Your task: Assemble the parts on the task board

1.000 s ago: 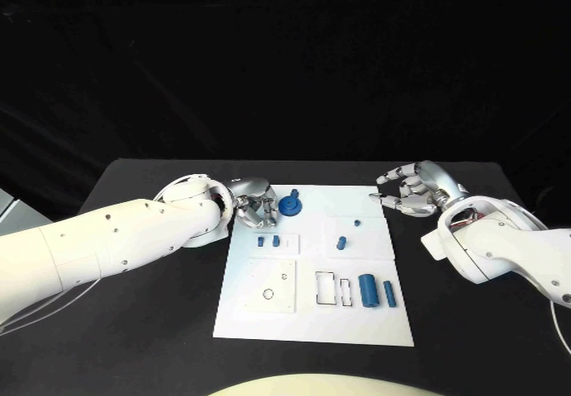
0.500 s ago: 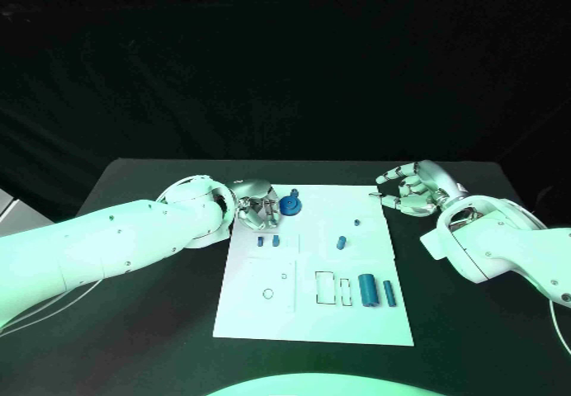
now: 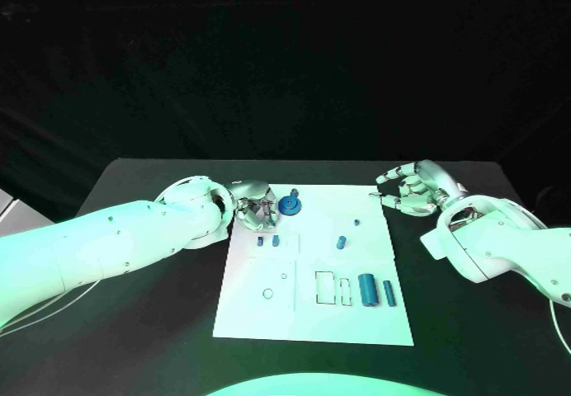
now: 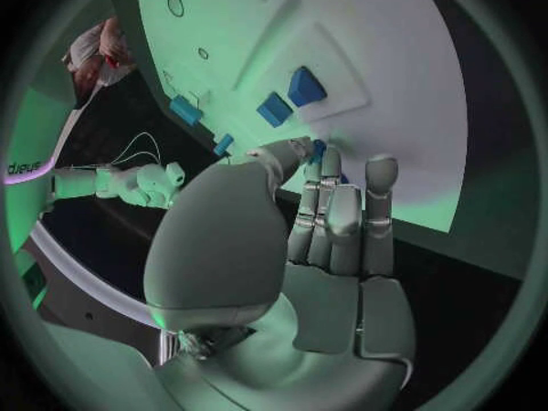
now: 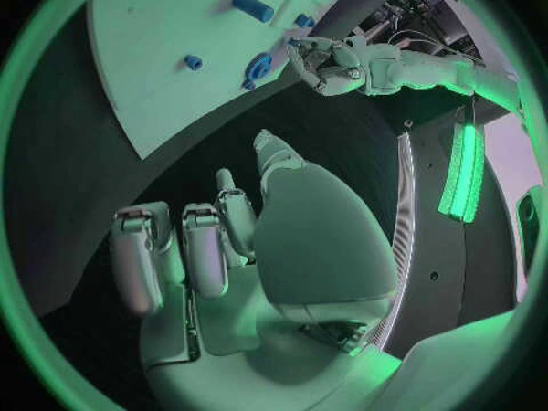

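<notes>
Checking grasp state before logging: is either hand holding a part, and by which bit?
Right hand holds nothing, off the task board. Left hand sits at the round blue part, fingertips pinching a small blue part beside it.

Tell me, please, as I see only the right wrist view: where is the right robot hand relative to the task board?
Observer: Head view: the right robot hand is above the black table, just off the task board's far right corner.
Operator: Any parts nearer the robot?
Observer: A thick blue cylinder and a thin one lie side by side.
Operator: And the left robot hand?
Observer: Left wrist view: two small blue parts lie just ahead of its fingers.
</notes>
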Robot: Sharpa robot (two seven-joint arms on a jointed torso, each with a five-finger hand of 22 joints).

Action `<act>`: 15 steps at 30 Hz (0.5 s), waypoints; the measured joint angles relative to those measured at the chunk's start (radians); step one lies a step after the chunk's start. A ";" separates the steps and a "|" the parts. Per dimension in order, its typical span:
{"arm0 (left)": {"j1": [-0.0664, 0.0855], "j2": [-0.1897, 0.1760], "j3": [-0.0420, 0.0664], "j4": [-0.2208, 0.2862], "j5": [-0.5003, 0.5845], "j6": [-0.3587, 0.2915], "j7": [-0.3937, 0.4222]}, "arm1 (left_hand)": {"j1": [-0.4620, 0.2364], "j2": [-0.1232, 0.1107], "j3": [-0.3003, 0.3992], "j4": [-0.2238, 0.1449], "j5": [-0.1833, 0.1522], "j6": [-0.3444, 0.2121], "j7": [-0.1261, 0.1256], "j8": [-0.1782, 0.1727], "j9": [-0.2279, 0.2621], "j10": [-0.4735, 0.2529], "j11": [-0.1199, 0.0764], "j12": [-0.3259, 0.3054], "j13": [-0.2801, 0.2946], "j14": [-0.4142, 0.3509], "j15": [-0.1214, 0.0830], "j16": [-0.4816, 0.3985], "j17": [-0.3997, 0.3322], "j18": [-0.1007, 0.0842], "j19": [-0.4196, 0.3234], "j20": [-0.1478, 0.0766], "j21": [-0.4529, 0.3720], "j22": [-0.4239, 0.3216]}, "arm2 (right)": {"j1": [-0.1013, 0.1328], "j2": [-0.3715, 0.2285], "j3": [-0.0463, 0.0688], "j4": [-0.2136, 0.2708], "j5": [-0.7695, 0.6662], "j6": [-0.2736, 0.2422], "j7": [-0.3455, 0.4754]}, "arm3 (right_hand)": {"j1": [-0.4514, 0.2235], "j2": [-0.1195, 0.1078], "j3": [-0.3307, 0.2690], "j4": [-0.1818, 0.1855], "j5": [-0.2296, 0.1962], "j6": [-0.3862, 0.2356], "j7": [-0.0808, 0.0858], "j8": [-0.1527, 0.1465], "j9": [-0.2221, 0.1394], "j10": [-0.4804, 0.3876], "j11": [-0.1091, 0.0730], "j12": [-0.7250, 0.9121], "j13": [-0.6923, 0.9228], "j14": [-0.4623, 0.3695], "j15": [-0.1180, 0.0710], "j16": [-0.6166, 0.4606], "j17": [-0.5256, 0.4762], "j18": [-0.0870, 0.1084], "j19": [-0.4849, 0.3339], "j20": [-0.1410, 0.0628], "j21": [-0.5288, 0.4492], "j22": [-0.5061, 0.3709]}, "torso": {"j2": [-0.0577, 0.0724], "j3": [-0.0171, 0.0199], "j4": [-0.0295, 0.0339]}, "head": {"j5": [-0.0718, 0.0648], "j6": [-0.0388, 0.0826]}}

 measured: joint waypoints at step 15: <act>-0.001 -0.003 0.000 0.004 -0.001 -0.007 0.002 | -0.001 -0.001 0.002 -0.007 0.000 0.012 0.002 -0.005 0.005 0.009 -0.002 -0.005 0.004 0.004 -0.004 0.008 0.008 0.000 0.012 -0.002 0.008 0.015 | 0.000 0.001 0.000 -0.001 0.000 0.000 0.000 | 0.000 0.000 0.000 0.000 0.000 0.000 0.000 0.004 -0.001 0.000 0.000 0.000 0.000 0.000 0.000 0.000 0.000 0.000 0.000 0.000 0.000 0.000 | 0.000 -0.0005 0.0004 | 0.001 0.000</act>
